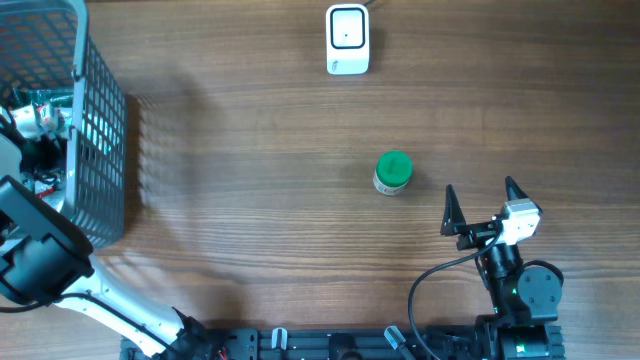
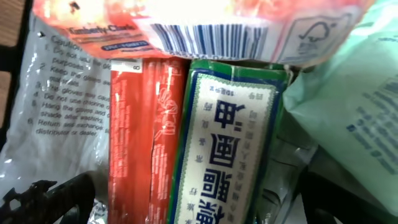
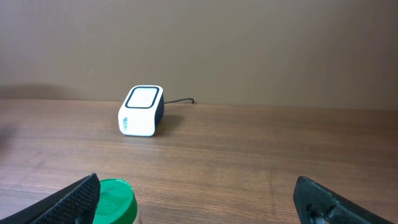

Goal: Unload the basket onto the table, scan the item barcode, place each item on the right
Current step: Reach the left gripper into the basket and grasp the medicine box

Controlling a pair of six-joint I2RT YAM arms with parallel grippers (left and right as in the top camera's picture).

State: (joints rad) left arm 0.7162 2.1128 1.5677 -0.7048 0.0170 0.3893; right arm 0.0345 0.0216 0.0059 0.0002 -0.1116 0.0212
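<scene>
Closest to us, in the left wrist view, packaged goods fill the grey wire-mesh basket [image 1: 100, 130]. An orange-and-clear plastic bag with a printed barcode [image 2: 205, 25] lies over a red foil packet [image 2: 140, 143] and a green-and-white carton with Chinese characters [image 2: 230, 155]. A clear bag with black printed text [image 2: 62, 93] and a pale green pouch [image 2: 348, 106] flank them.

The basket sits far to the left of the white box-shaped barcode scanner [image 1: 347, 40]. Our left hand [image 1: 30, 125] hangs inside it, spread wide, and as far as we can tell it grips nothing.

On the wooden tabletop [image 1: 250, 150], a small jar with a round green lid [image 1: 393, 172] stands upright, on the robot's side of the scanner and slightly to its right. We take it for the item to scan. A packet from the basket could serve too.

Our right hand [image 1: 480, 190] is farther from the scanner than the jar and more to the right. Its 2 fingers are fully apart and empty. It is much the nearer hand to the jar. The jar lies ahead and to the left of its gap, by the left finger rather than between the 2, so we judge a leftward shift comes first. The jar shows us no long axis to favour.
</scene>
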